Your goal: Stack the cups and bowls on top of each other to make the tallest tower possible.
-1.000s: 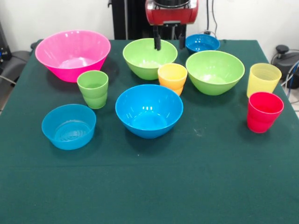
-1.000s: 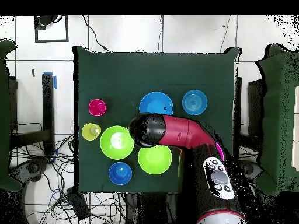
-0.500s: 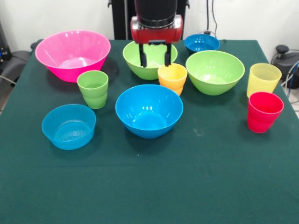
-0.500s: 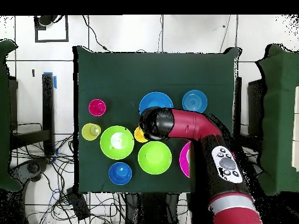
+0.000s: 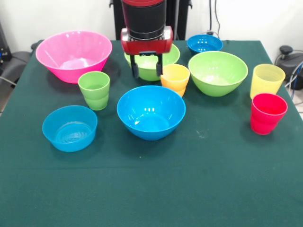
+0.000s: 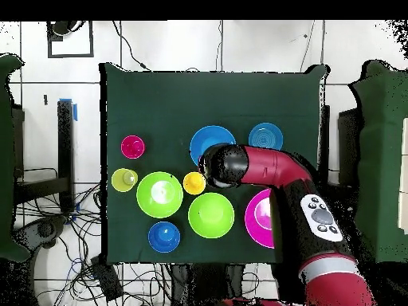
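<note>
Pincer [image 5: 147, 72] spread wide and empty in the front view, hanging between the lime bowl [image 5: 150, 60] and the orange-yellow cup [image 5: 174, 79]; nothing is stacked yet. From overhead, my arm [image 6: 263, 169] covers the green cup beside the blue bowl [image 6: 211, 142]. I judge I'm still choosing; next I must settle over one rim.

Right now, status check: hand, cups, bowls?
Hand open, empty, low between lime bowl and orange-yellow cup. Nothing stacked yet. Bright blue bowl close in front.
</note>
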`<state>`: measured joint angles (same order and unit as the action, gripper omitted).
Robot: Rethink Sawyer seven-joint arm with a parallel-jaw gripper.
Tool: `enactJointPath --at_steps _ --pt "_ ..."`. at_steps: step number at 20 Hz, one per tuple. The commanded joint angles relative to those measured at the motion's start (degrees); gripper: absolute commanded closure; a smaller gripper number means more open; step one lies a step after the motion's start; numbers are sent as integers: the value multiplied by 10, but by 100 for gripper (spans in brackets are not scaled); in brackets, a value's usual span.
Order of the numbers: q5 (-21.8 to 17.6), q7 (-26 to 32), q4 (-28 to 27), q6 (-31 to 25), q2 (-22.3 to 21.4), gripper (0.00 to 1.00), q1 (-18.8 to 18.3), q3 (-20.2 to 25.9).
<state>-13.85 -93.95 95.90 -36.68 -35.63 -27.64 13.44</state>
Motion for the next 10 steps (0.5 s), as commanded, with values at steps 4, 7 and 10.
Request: enactJointPath --at_steps 4,7,10 --pt "-28 108 -68 -83 14 0 -25 79" --pt "-37 125 -98 -104 26 0 -30 89" --pt "-44 140 -121 -123 39 0 -32 99"
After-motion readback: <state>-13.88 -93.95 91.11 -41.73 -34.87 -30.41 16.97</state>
